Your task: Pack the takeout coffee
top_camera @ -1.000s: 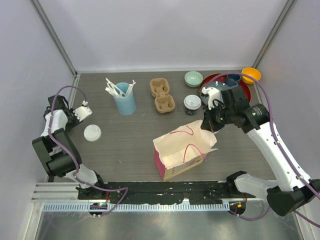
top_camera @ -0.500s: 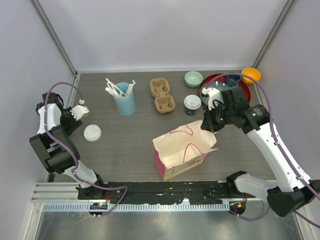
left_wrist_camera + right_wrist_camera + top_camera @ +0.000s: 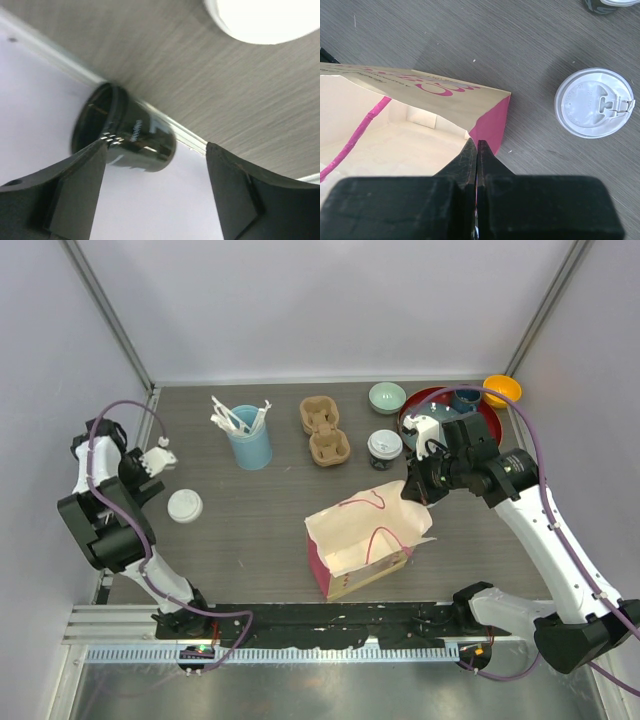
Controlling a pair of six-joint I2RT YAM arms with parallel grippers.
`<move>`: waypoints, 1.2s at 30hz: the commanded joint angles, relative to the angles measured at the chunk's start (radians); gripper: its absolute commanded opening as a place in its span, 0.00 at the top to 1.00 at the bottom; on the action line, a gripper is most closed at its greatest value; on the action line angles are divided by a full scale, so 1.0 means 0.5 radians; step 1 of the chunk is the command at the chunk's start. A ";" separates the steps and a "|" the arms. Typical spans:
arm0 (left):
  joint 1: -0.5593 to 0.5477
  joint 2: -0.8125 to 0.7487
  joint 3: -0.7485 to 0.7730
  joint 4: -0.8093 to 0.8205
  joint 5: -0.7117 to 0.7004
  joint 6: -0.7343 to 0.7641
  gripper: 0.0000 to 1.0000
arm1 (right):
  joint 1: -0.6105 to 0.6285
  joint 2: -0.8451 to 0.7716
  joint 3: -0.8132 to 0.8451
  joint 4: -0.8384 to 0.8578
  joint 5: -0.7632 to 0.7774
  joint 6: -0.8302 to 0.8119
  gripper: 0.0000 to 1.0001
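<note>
Two takeout coffees stand on the table, black cups with white lids. A loose white lid lies at the left, and part of it (image 3: 265, 20) shows in the left wrist view. One coffee (image 3: 384, 447) stands behind the bag; the other is right of the bag, under my right gripper, its lid (image 3: 595, 102) clear in the right wrist view. My left gripper (image 3: 155, 462) (image 3: 156, 150) hangs open and empty, left of and beyond the loose lid, apart from it. A cream and pink paper bag (image 3: 365, 535) lies open in the middle. My right gripper (image 3: 420, 490) (image 3: 476, 150) is shut on the bag's pink rim (image 3: 490, 120).
A light-blue cup of white utensils (image 3: 248, 440) and a cardboard cup carrier (image 3: 324, 430) stand at the back. A green bowl (image 3: 387, 397), a red tray (image 3: 415, 402) with a dark-blue mug (image 3: 466, 398) and an orange bowl (image 3: 502, 390) sit back right. A black open cup is by the left table edge.
My left gripper has opened wide; the loose lid at the left stays on the table. The right arm and the bag have not moved.
</note>
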 commanded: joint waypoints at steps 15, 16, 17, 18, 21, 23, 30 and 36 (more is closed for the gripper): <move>-0.020 0.534 0.706 -0.476 -0.143 -0.109 0.01 | 0.002 0.057 -0.012 -0.042 0.025 -0.030 0.99; -0.020 0.546 0.693 -0.473 -0.164 -0.100 0.03 | 0.002 0.060 -0.012 -0.045 0.022 -0.030 0.99; -0.020 0.552 0.666 -0.454 -0.207 -0.100 0.05 | -0.001 0.063 -0.009 -0.039 0.019 -0.030 0.99; -0.020 0.561 0.663 -0.421 -0.280 -0.106 0.07 | -0.001 0.066 -0.009 -0.042 0.016 -0.030 0.99; -0.014 0.622 0.696 -0.439 -0.370 -0.137 0.24 | -0.001 0.069 -0.006 -0.039 0.016 -0.030 0.99; -0.013 0.647 0.706 -0.463 -0.437 -0.146 0.33 | -0.001 0.063 -0.012 -0.039 0.016 -0.030 0.99; -0.013 0.659 0.620 -0.430 -0.631 -0.097 0.36 | 0.002 0.029 -0.030 -0.027 0.016 -0.030 0.99; -0.013 0.751 0.613 -0.497 -0.775 -0.106 0.41 | -0.001 0.004 -0.055 -0.021 0.019 -0.030 0.99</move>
